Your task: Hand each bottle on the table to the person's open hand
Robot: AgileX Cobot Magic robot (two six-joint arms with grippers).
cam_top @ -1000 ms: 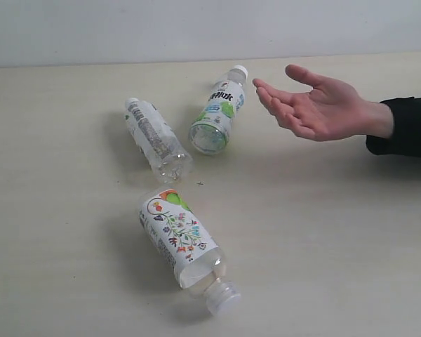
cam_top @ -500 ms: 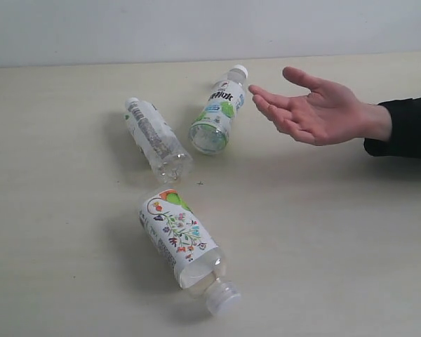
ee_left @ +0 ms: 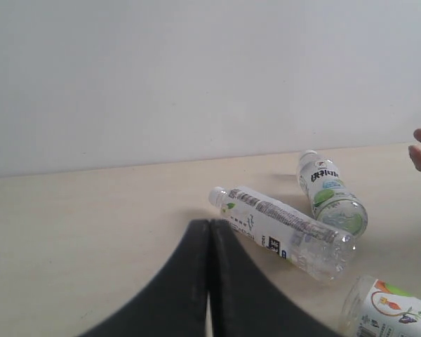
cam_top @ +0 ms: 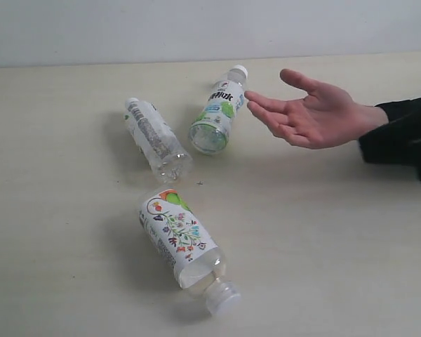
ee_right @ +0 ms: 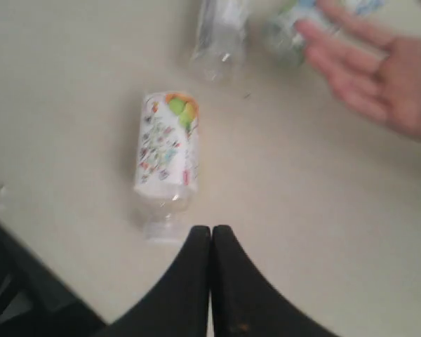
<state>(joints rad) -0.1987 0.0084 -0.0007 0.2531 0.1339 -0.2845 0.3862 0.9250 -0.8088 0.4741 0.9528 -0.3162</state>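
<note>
Nothing in the person's open hand (cam_top: 309, 112) at this moment, held palm up and bare above the table (cam_top: 337, 246). Count three bottles in view, all lying on their sides and none gripped, so judge at least three handovers left and none under way. Closest to the hand: the green-white label bottle (cam_top: 217, 112), white-capped end just beside the outstretched fingertips, apparently not touching them. Next out from the hand, on the far side of that one: the grey-text white label bottle (cam_top: 154, 138), near its neighbour but apart from it. Farthest from the hand: the floral label bottle (cam_top: 182, 246), well apart from the palm, neck end turned away from the other two. As to contents, see clear walls on all three and no coloured drink; cannot tell whether empty or holding clear liquid, but the floral one carries a cap. Left gripper (ee_left: 209, 228): jaws pressed together on nothing, well apart from the hand, with the grey-text bottle ahead of it. Right gripper (ee_right: 211, 230): likewise closed flat and empty, well apart from the hand too, high above the table. Would take that floral bottle as the handiest first pick for the right arm, with jaws needing to part first.
</note>
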